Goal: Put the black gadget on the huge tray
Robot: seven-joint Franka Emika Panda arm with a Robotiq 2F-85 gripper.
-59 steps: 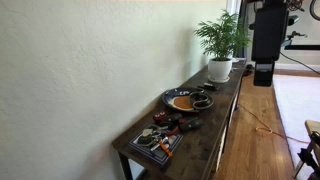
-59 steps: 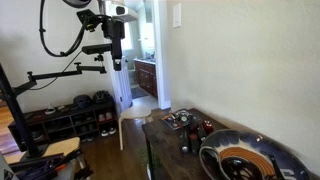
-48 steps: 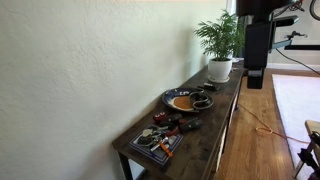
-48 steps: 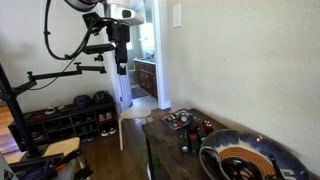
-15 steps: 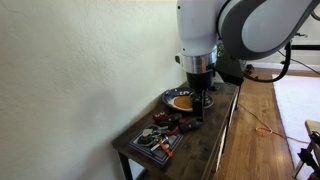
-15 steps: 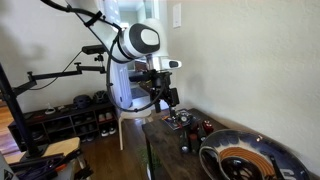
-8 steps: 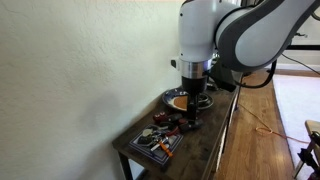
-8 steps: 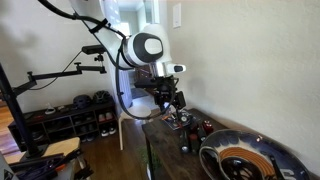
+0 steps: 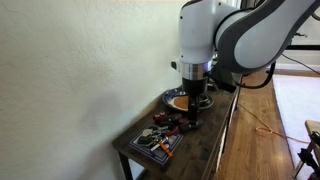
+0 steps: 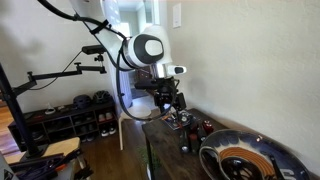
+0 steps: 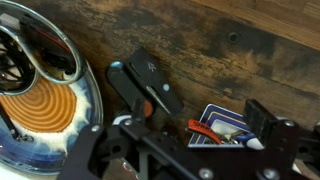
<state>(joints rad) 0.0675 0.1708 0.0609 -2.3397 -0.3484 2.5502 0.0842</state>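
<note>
The black gadget [image 11: 155, 80] lies on the dark wooden table between the huge tray and a rectangular board. It also shows as a small dark block in an exterior view [image 10: 186, 143]. The huge tray is a round dark dish with a raised rim [image 11: 88, 105] and an orange spiral plate inside; both exterior views show it [image 9: 170, 96] [image 10: 212, 152]. My gripper [image 11: 185, 135] hangs open and empty just above the table, over the board's edge and beside the gadget. It shows in both exterior views [image 9: 192, 117] [image 10: 170, 103].
A flat rectangular board [image 11: 228, 116] with a red item and other colourful bits lies at the table's end [image 9: 155, 143]. The wall runs along one long side of the narrow table. The table's front edge [image 9: 215, 140] drops to the wood floor.
My arm swung in from far off and came down over the table between tray and board. In the last half second it has barely moved.
</note>
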